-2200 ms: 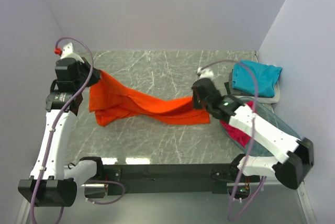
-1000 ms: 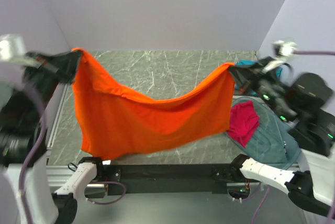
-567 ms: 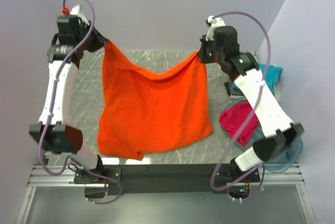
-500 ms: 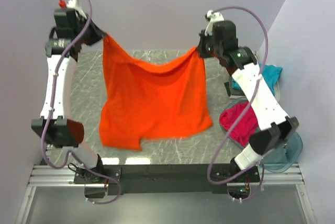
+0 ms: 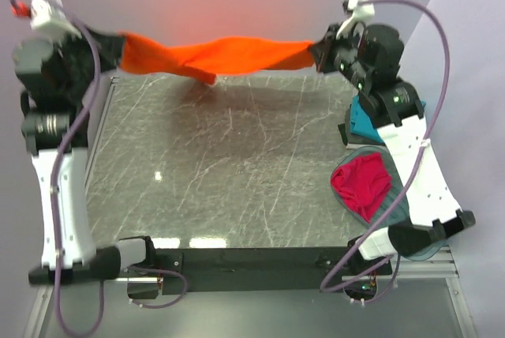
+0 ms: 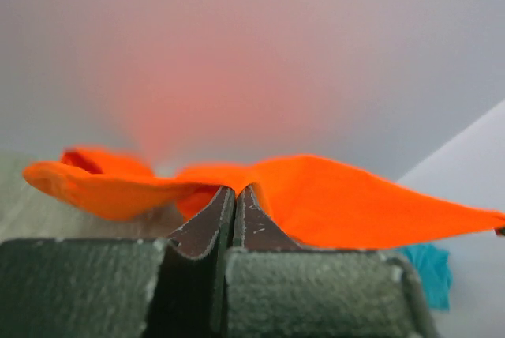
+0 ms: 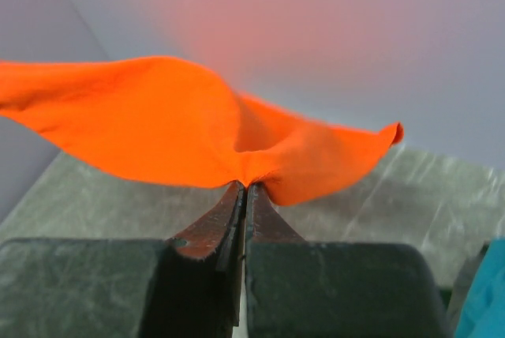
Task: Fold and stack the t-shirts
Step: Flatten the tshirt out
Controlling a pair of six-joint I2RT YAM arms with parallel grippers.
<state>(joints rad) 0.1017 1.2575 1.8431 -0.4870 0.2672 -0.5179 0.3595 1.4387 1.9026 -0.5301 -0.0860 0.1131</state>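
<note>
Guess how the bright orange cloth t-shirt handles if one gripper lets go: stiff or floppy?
Likely floppy: the bright orange cloth t-shirt sags and twists between the left gripper and right gripper. Probably light: thin pinched corners carry it all. Released, that side would probably drop to the marble table.

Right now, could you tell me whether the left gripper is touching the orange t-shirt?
Touching. The left wrist view shows the left gripper shut on the orange t-shirt, the cloth pinched between its fingertips.
</note>
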